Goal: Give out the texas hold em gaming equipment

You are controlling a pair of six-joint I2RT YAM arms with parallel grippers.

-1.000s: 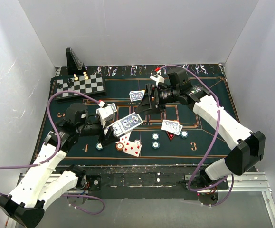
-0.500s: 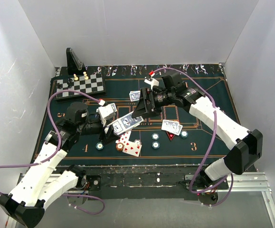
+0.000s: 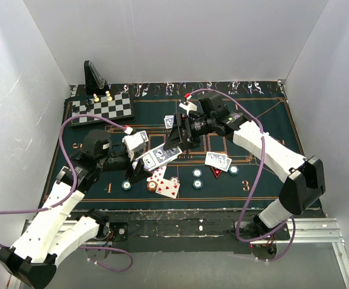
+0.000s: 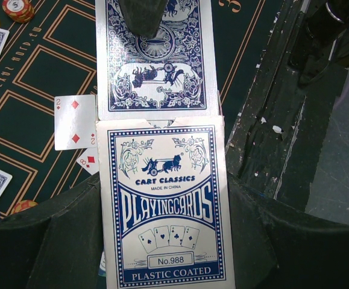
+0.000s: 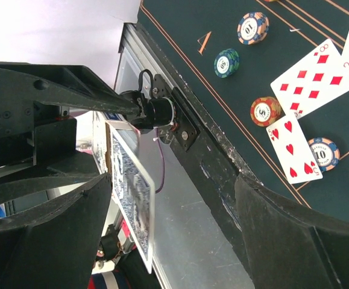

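Observation:
My left gripper (image 3: 137, 164) (image 4: 164, 201) is shut on a blue-and-white playing card box (image 3: 152, 158) (image 4: 165, 208), held above the green felt. A blue-backed card (image 3: 169, 150) (image 4: 156, 60) sticks out of the box's open end. My right gripper (image 3: 177, 140) (image 5: 173, 180) stands open around that card (image 5: 132, 192), which lies close to one finger; a dark fingertip (image 4: 141, 15) overlaps the card. On the felt lie face-up red cards (image 3: 165, 184) (image 5: 310, 78), face-down cards (image 3: 218, 161), several chips (image 3: 197, 173) (image 5: 266, 111) and a red triangle marker (image 3: 216, 171).
A chessboard (image 3: 102, 108) with pawns and a black angled stand (image 3: 93, 75) sit at the back left. More face-down cards (image 3: 172, 121) lie behind the right gripper. The table's scuffed front edge (image 4: 264, 120) runs below the held box. White walls close in three sides.
The right arm has swung left toward the held box, bringing its open fingers around the protruding card. The left arm and box have stayed put.

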